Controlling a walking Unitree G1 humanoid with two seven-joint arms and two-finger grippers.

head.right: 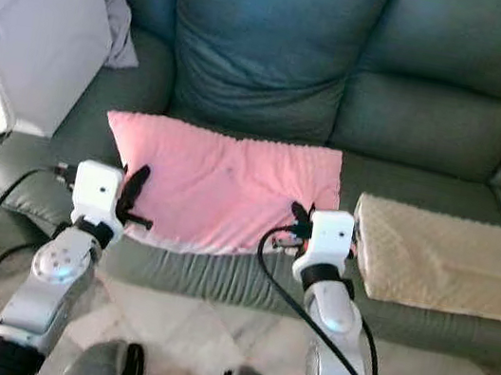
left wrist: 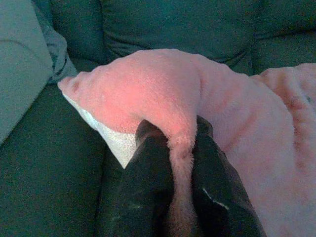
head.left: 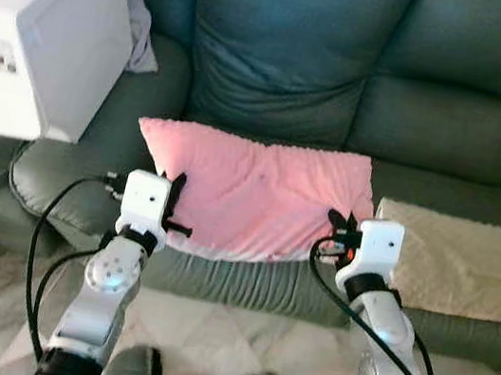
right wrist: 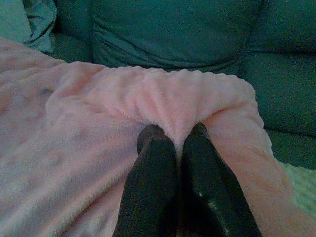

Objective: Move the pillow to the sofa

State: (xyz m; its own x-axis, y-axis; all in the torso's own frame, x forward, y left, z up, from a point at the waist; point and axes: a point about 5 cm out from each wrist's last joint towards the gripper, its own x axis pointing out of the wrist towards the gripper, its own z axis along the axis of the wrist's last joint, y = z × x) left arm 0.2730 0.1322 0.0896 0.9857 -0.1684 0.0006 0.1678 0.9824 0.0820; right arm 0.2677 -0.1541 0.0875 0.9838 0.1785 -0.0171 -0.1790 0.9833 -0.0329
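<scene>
A fluffy pink pillow (head.left: 254, 193) is held up above the seat of the dark green sofa (head.left: 452, 135), its near edge reaching the seat's front. My left gripper (head.left: 174, 202) is shut on the pillow's left near edge; in the left wrist view a fold of pink fabric (left wrist: 180, 148) is pinched between the black fingers (left wrist: 148, 187). My right gripper (head.left: 340, 229) is shut on the pillow's right near edge, and in the right wrist view its fingers (right wrist: 155, 182) press together on pink fabric (right wrist: 173, 106).
A cream blanket (head.left: 459, 261) is folded on the seat right of the pillow. A white box-like appliance (head.left: 41, 27) stands over the sofa's left arm, with grey cloth (head.left: 140, 30) behind it. Marble floor (head.left: 205, 344) lies in front.
</scene>
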